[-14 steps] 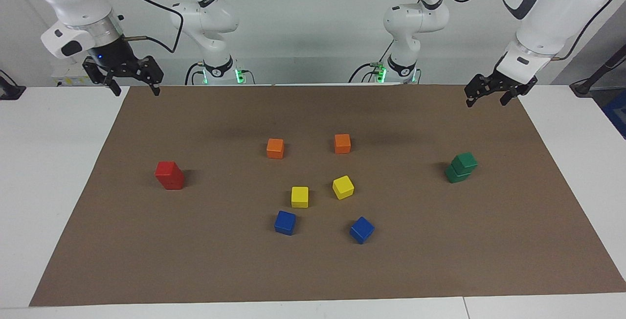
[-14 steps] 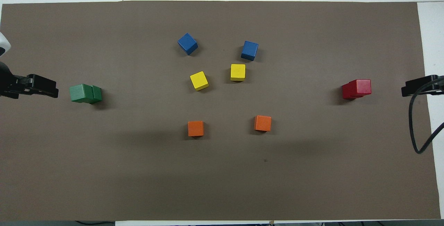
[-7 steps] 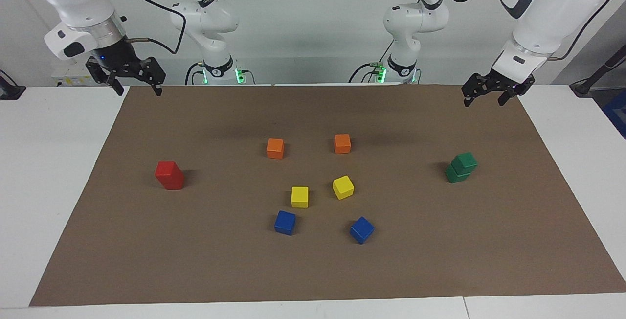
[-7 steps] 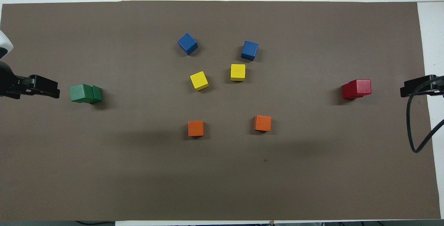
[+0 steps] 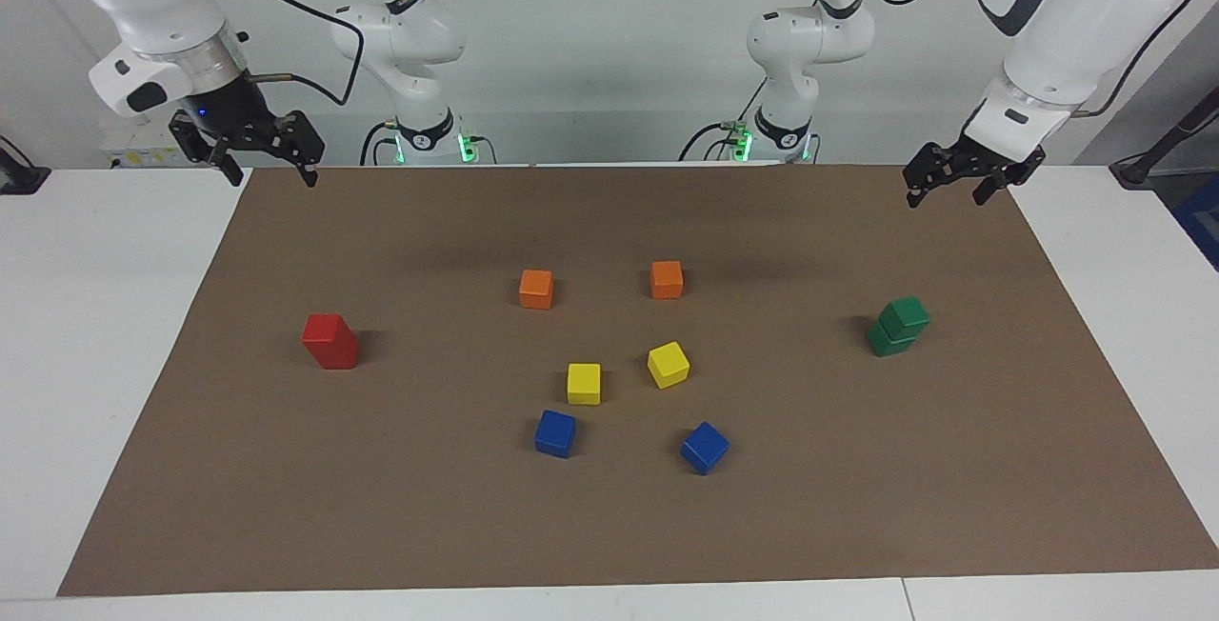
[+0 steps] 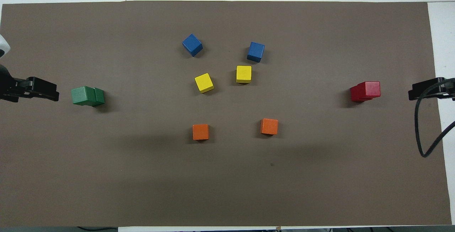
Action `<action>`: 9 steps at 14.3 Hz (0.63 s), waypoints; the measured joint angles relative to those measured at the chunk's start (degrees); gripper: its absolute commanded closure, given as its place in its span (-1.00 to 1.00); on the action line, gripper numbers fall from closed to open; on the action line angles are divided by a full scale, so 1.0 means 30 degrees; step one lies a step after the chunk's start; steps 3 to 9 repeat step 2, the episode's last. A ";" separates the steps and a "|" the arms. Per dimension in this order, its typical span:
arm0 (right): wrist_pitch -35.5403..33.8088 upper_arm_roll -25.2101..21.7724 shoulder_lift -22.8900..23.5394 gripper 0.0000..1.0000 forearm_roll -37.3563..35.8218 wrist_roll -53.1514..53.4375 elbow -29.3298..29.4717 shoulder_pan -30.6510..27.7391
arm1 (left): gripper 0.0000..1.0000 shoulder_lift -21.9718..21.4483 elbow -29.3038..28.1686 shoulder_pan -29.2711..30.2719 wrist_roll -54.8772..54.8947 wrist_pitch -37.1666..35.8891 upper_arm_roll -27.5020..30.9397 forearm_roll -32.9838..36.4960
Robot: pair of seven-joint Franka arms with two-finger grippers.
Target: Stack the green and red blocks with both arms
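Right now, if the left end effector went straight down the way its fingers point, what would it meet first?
Probably the green stack at the left arm's end. The left end effector, open and empty, hangs high above the green stack, though depth is hard to judge.

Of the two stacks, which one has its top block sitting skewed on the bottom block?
The green stack, toward the left arm's end of the mat: its top block overhangs the lower one. The red stack looks close to flush in the facing view.
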 measured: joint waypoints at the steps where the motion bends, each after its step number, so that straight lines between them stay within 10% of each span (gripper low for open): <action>1: 0.0000 0.0000 -0.0001 -1.00 0.0000 0.0000 -0.0001 0.0000 | -1.00 0.0000 0.0000 0.0000 0.0000 -0.0002 0.0000 0.0000; 9: 0.0000 0.0000 -0.0001 -1.00 0.0000 0.0000 -0.0003 0.0000 | -1.00 0.0000 0.0000 0.0000 0.0000 -0.0003 0.0000 0.0000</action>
